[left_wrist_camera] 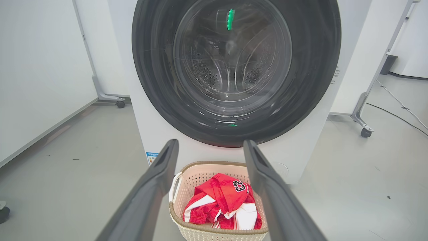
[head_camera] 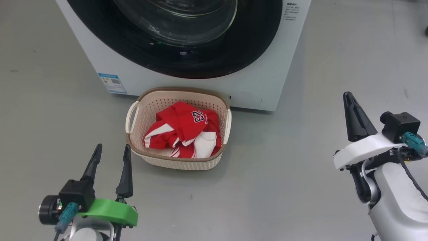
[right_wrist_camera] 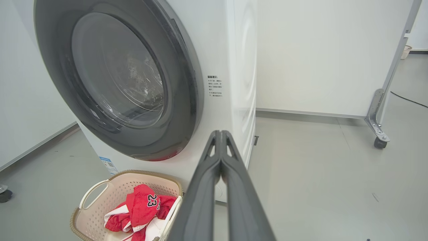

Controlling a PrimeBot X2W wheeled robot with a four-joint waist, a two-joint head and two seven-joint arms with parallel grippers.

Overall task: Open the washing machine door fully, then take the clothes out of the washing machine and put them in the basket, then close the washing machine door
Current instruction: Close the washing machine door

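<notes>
The white washing machine [head_camera: 100,57] stands ahead with its round black door [head_camera: 180,50] lying flat against the front, closed. In front of it sits the cream basket [head_camera: 177,164], and the red and white clothes [head_camera: 184,132] with the number 23 lie inside it. My left gripper [head_camera: 112,150] hovers open over the floor just left of the basket, holding nothing. Far to the right, my right gripper [head_camera: 347,97] has its fingers pressed together, empty. The left wrist view looks straight at the door [left_wrist_camera: 234,70] above the basket [left_wrist_camera: 214,231]; the right wrist view shows the door [right_wrist_camera: 113,80] from the side.
Grey floor spreads around the basket on all sides. White wheeled partition panels [left_wrist_camera: 40,73] stand left of the machine and another panel [right_wrist_camera: 321,57] stands to its right, with caster feet [right_wrist_camera: 379,142] on the floor. A cable [left_wrist_camera: 401,107] runs across the floor at the far right.
</notes>
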